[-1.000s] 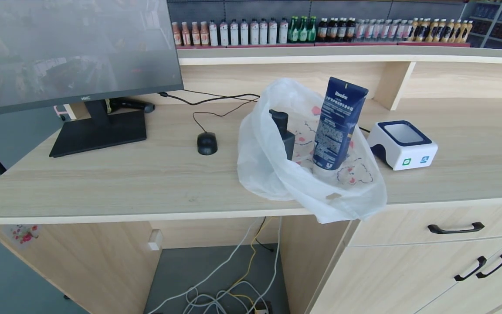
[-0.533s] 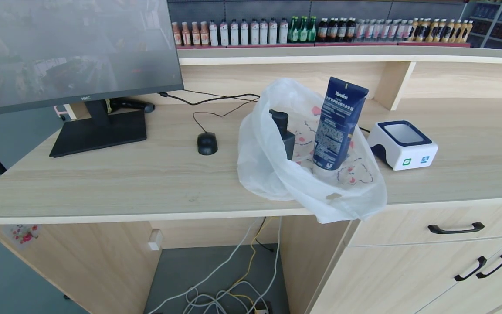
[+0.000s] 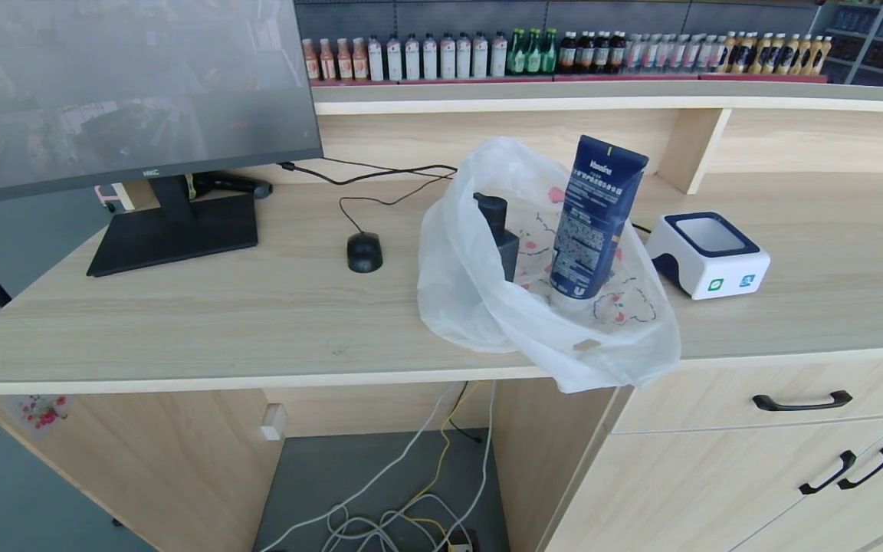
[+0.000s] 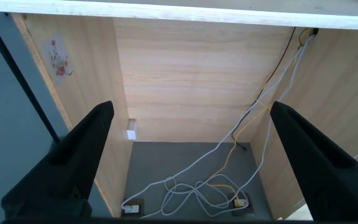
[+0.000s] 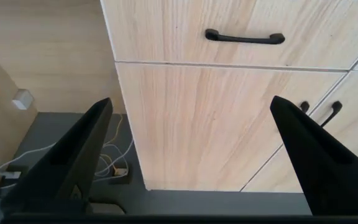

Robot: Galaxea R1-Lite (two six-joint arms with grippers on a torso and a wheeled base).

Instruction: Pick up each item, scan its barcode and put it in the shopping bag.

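Jaws spread on left gripper (image 4: pixel 191 107) and right gripper (image 5: pixel 191 102), apparently below the counter (image 3: pixel 181 307); shopping bag (image 3: pixel 468 295) lies atop.

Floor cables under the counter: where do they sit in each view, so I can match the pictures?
Head view: floor cables at bottom centre, in the open bay under the counter.
Left wrist view: cables on the grey floor between the bay's wood panels.
Right wrist view: cables on the floor beside the drawer cabinet.
Shared landmark: small white block on the bay's panel.

Monitor (image 3: pixel 127 84) on surface (image 3: pixel 181 322), left end; black mouse (image 3: pixel 364 251) near its stand. Bottle row (image 3: pixel 564 54) on back shelf. Cables (image 3: pixel 380 521) on floor.
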